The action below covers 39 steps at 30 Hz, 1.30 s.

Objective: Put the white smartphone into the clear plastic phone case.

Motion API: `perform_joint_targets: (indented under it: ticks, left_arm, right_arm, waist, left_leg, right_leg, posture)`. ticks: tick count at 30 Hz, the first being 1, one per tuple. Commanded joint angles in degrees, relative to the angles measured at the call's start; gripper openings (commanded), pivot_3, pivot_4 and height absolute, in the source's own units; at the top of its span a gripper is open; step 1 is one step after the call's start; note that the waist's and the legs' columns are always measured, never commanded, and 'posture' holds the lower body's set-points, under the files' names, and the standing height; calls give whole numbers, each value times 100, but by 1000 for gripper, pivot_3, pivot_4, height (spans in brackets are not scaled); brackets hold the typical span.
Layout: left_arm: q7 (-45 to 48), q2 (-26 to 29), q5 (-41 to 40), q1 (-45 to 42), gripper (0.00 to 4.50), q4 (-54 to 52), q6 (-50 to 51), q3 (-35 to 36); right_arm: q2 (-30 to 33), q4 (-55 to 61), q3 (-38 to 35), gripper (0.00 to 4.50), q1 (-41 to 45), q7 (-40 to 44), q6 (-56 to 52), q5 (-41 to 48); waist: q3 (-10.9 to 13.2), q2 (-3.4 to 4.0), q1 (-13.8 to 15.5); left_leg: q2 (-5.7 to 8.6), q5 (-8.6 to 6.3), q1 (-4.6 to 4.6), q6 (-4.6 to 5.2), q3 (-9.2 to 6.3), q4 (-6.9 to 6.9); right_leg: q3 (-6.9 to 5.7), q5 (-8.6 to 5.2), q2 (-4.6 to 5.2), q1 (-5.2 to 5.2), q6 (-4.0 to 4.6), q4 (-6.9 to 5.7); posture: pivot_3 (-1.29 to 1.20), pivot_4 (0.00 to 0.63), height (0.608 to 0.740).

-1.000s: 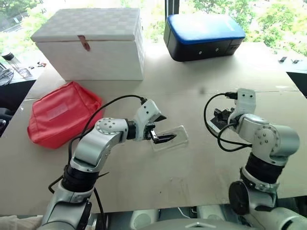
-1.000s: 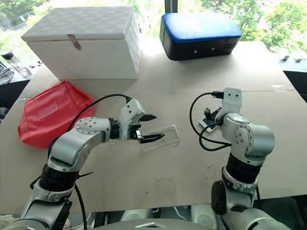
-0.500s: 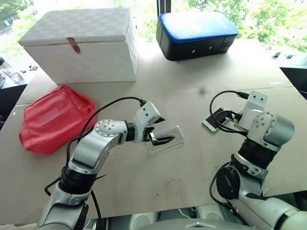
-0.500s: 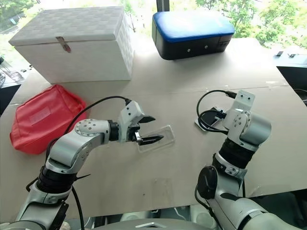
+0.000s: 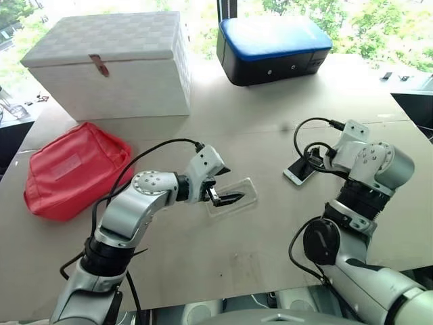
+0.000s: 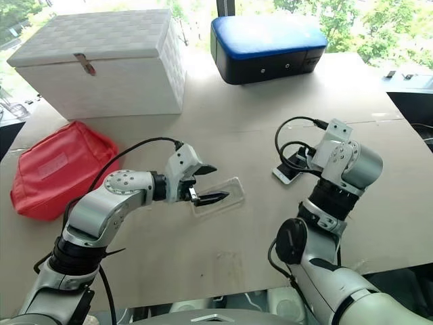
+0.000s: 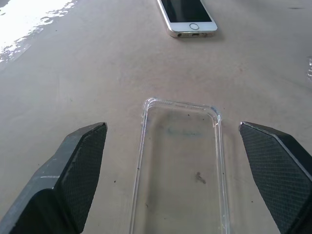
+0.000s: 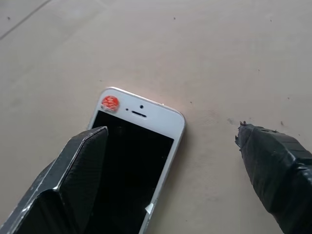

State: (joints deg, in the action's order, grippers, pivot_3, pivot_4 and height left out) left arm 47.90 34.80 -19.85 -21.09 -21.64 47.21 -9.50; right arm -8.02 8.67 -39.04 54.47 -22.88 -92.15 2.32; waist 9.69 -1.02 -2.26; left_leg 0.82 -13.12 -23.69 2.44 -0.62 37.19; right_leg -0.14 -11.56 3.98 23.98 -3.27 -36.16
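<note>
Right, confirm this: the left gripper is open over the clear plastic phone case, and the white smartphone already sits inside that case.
Not quite. The white smartphone lies on the bare table, apart from the empty clear plastic phone case, as the left wrist view shows. The left gripper is indeed open over the case.

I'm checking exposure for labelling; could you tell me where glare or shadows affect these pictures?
Eye views: daylight from the windows washes out the far table edge. Left wrist view: a blown-out patch at one corner; clear plastic phone case faint but readable. Right wrist view: white smartphone evenly lit.
</note>
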Motion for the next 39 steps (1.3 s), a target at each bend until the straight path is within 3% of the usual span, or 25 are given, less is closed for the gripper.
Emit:
perform_joint_targets:
  ticks: [1,9,24,31,39]
  left_arm:
    - [-44,28,-99,27,4408,-188,-43,99]
    - [-92,45,-180,90,4408,-227,-1,80]
    - [-90,137,-231,111,4408,-268,68,94]
    - [-126,161,-292,141,4408,-312,115,93]
    - [-137,180,-321,131,4408,-290,118,77]
  right_arm:
    - [-1156,52,-10,4500,461,-24,-35,108]
    - [-1331,-198,2,4500,309,-182,-35,75]
    - [-1395,-1536,-798,4500,698,-260,346,480]
    - [-1250,-1721,-403,4500,631,-93,401,685]
    - [-1067,-1962,850,4500,375,86,688,640]
  waist:
    - [0,0,0]
    - [1,1,-1]
    - [-11,-18,-97]
    - [-16,-26,-209]
    - [-11,-21,-280]
  left_leg:
    - [0,0,0,0,0,0]
    - [0,0,-2,0,0,-3]
    - [-11,0,21,-1,4,-3]
    - [-31,0,76,0,34,-30]
    - [-38,0,82,0,49,-57]
  right_leg:
    - [0,0,0,0,0,0]
    - [0,0,1,0,0,6]
    - [5,2,-12,-19,1,16]
    - [49,0,-37,-41,19,16]
    - [82,9,-53,-26,16,21]
  posture:
    - [0,150,740]
    - [0,150,740]
    - [0,150,740]
    - [0,150,740]
    - [0,150,740]
